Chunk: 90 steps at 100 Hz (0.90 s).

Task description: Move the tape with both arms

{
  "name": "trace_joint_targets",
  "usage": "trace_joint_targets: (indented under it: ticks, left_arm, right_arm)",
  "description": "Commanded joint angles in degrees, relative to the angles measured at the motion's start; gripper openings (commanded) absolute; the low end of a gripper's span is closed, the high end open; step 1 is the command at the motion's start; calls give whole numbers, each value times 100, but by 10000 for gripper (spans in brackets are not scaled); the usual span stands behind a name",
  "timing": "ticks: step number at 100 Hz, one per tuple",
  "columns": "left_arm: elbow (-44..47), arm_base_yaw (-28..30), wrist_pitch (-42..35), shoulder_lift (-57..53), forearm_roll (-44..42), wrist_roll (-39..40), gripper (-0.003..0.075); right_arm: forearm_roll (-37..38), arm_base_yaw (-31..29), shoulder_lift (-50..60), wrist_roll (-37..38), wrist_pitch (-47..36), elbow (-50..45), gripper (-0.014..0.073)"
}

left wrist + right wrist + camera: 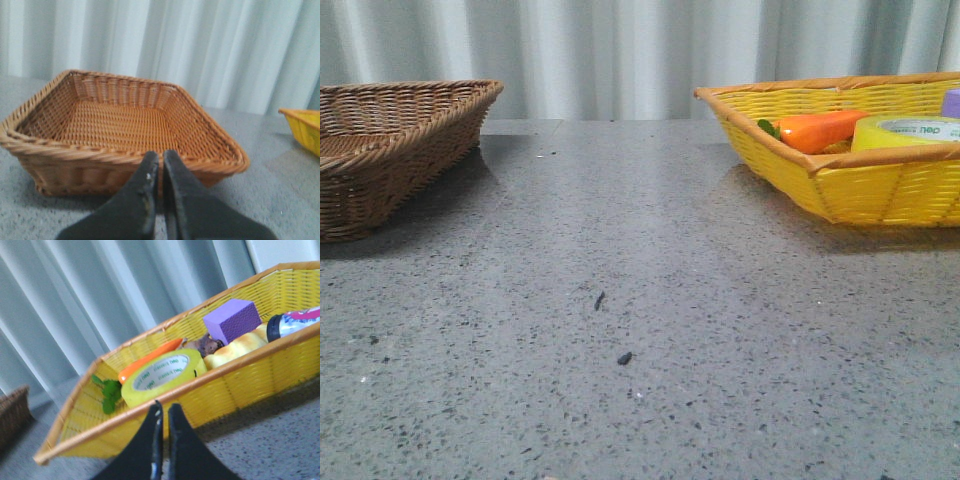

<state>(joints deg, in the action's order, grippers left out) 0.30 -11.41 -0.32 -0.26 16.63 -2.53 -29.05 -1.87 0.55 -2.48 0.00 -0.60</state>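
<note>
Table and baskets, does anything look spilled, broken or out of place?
Nothing much. Two small dark specks lie on the gray table between the baskets. The tape lies with the carrot in the yellow basket; the brown basket is empty and intact.

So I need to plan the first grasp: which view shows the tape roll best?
The right wrist view: the tape shows nearly whole, printed core visible, in the yellow basket beside the carrot. The front view catches only its top above the rim. The left wrist view shows none.
</note>
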Motion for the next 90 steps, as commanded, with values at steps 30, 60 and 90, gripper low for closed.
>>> trace_joint_targets:
  ticks: [30,60,90]
  left_arm:
    - [-1138,18,268,636,577,29,-11]
    - [-2957,-64,1248,2457,377,-42,426]
    - [-3194,-392,1430,2766,387,-115,426]
  right_arm:
    - [-381,-40,-297,-29,-80,1124,-60]
    - [742,-40,-2937,-64,2851,4142,283]
    - [742,-17,-5744,-485,5179,6913,400]
